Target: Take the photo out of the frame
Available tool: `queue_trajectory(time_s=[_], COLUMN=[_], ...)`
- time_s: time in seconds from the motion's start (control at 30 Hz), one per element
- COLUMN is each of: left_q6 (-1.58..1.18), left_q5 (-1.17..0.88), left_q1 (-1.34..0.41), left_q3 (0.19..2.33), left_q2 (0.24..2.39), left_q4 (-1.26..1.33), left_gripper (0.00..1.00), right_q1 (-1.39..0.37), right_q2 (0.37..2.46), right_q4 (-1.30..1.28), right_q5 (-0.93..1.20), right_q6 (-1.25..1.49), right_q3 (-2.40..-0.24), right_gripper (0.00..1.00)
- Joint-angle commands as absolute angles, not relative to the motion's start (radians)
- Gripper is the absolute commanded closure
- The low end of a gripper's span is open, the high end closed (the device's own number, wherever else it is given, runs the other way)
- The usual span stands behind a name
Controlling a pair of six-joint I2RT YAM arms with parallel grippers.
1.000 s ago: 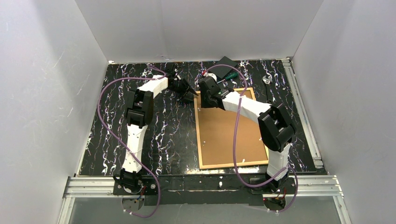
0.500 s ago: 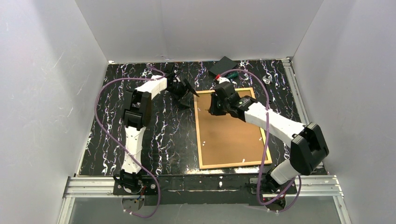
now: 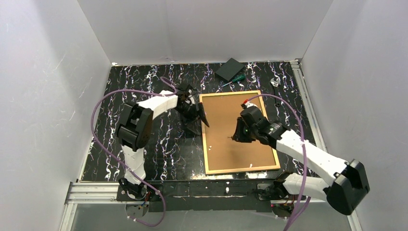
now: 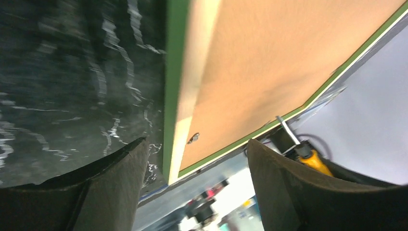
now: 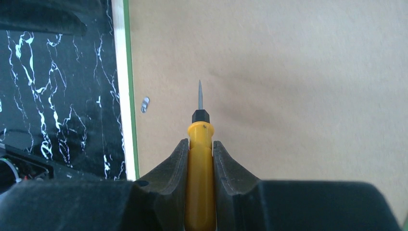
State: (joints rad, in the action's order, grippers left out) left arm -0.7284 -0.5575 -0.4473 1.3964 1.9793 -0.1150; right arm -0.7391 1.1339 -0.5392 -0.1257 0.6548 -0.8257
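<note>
White walls box in the black marbled table (image 3: 159,144) on three sides, and the frame (image 3: 243,169) lies face down right of centre, its brown backing board (image 3: 231,120) up and the photo not visible, with bare table to its left and only a narrow strip to its right. The left gripper (image 4: 197,142) stands open astride the frame's left edge partway down, though contact is hard to judge. The right gripper (image 5: 200,144) clamps a yellow screwdriver (image 5: 199,192), tip over the board about a third of the way across from that edge.

Marbled black table (image 3: 159,144): frame (image 3: 205,144), black box (image 3: 229,69), green screwdriver (image 3: 234,79).
</note>
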Motion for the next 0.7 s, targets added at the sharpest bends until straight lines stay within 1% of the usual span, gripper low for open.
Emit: queue_trajectory(time_s=[0.0, 0.07, 0.2, 0.33, 0.47, 0.67], left_q6=[-0.619, -0.622, -0.635, -0.675, -0.697, -0.696], left_q5=[-0.515, -0.505, -0.511, -0.488, -0.521, -0.5], left_q1=[-0.539, -0.548, -0.548, -0.548, -0.548, -0.548], left_q3=[1.397, 1.403, 1.432, 1.399, 1.393, 1.383], left_q2=[1.942, 1.945, 1.96, 1.958, 1.98, 1.991], left_q4=[-0.281, -0.283, -0.305, -0.283, -0.265, -0.263], left_gripper=[0.27, 0.27, 0.3, 0.34, 0.44, 0.58], right_q1=[-0.734, -0.735, -0.734, -0.717, -0.671, -0.656], right_q2=[1.01, 0.947, 0.84, 0.779, 0.788, 0.782], right_q4=[-0.685, -0.734, -0.84, -0.918, -0.949, -0.941], right_q5=[-0.141, -0.17, -0.297, -0.385, -0.392, -0.359], right_q6=[0.749, 0.785, 0.86, 0.915, 0.953, 1.0], right_q3=[-0.787, -0.771, -0.754, -0.762, -0.757, -0.728], right_gripper=[0.99, 0.99, 0.99, 0.99, 0.99, 0.99])
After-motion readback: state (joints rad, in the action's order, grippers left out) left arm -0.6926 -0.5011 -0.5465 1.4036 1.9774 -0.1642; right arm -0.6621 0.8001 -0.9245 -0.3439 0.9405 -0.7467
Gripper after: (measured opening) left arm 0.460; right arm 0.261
